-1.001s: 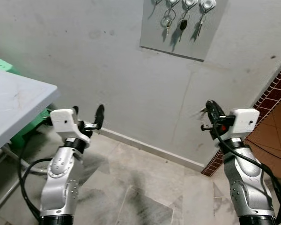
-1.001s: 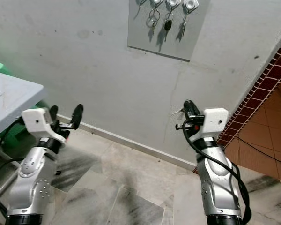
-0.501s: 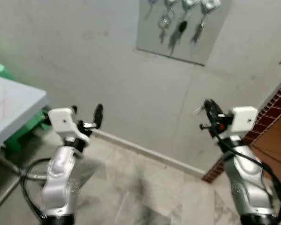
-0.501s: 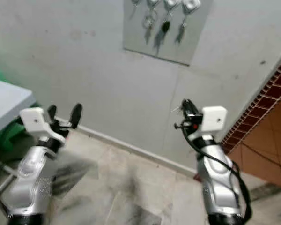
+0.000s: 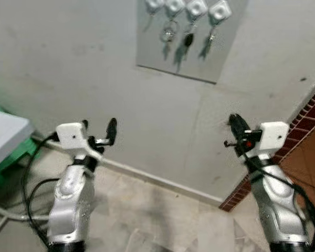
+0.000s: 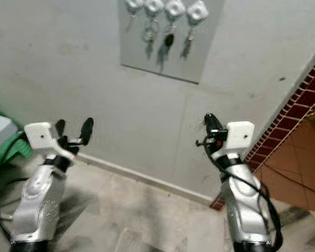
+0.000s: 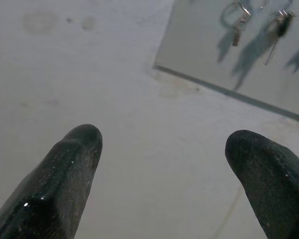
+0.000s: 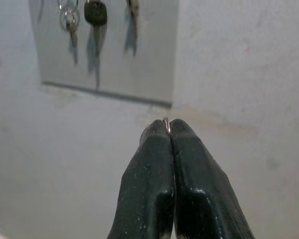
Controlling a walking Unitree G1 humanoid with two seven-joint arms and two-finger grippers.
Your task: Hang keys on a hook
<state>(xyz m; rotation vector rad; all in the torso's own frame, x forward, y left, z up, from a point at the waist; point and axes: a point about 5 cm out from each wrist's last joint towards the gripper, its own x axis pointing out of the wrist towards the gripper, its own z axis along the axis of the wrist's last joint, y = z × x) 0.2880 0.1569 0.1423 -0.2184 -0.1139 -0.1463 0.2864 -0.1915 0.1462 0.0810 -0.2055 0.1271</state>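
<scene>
Right wrist view: right end effector (image 8: 168, 130) pinches key ring (image 8: 166, 123).

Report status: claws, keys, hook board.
Right claw shut on a key ring, below the hook board. Left claw open, empty. Three hooks already hold keys; far-left hook looks free. Nothing between claw and board.

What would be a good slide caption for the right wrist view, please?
Right gripper shut on a key ring, aimed at the grey hook board where keys already hang.
</scene>
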